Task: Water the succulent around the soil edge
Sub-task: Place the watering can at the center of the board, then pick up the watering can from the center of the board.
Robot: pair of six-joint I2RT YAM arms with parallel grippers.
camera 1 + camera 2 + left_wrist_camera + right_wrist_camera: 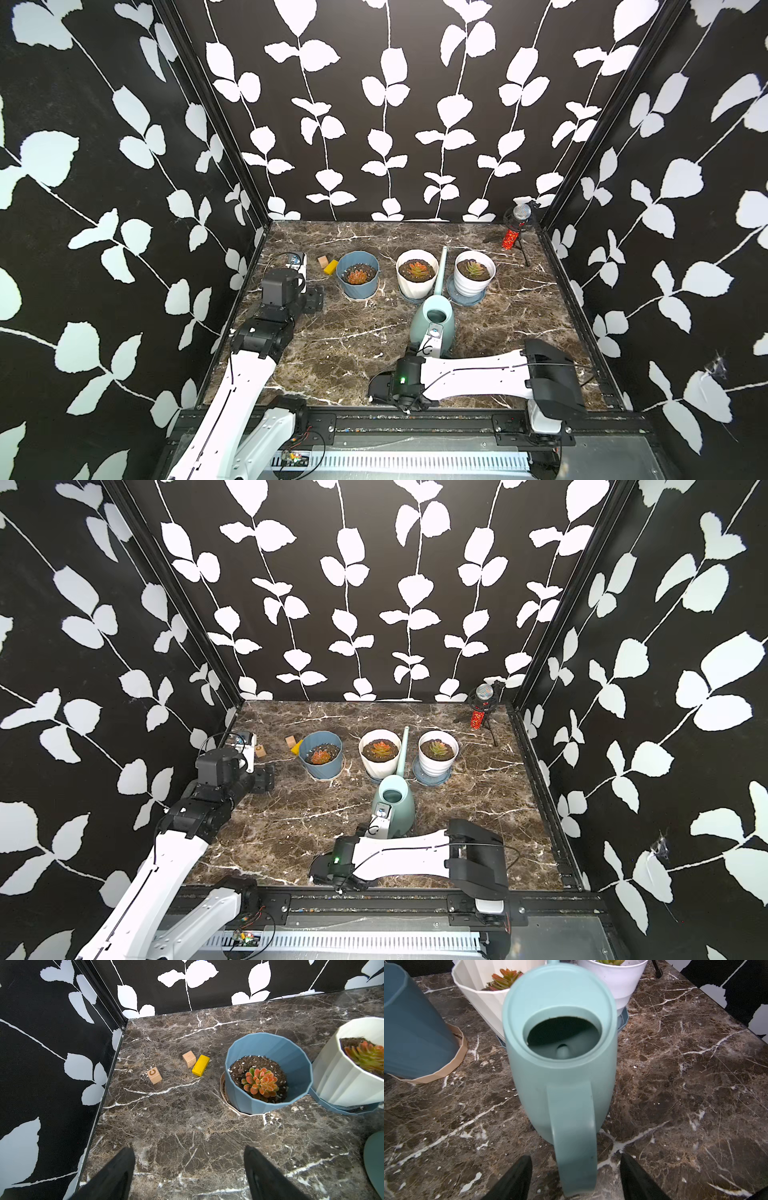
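Observation:
A pale teal watering can (432, 322) (560, 1064) stands upright on the marble table, its long spout (441, 270) reaching back between the cream pot (417, 286) and the white pot (474, 286). Each of these pots, and the blue pot (357, 286) (268, 1047), holds a small succulent (260, 1082) in dark soil. My right gripper (575, 1156) is open, its fingers on either side of the can's handle (573, 1126) with a gap on both sides. My left gripper (188, 1147) is open over bare table in front and to the left of the blue pot.
Two wooden cubes (154, 1075) (189, 1059) and a yellow block (200, 1065) lie left of the blue pot. A microphone on a small tripod (517, 228) stands at the back right corner. Black patterned walls close the table on three sides.

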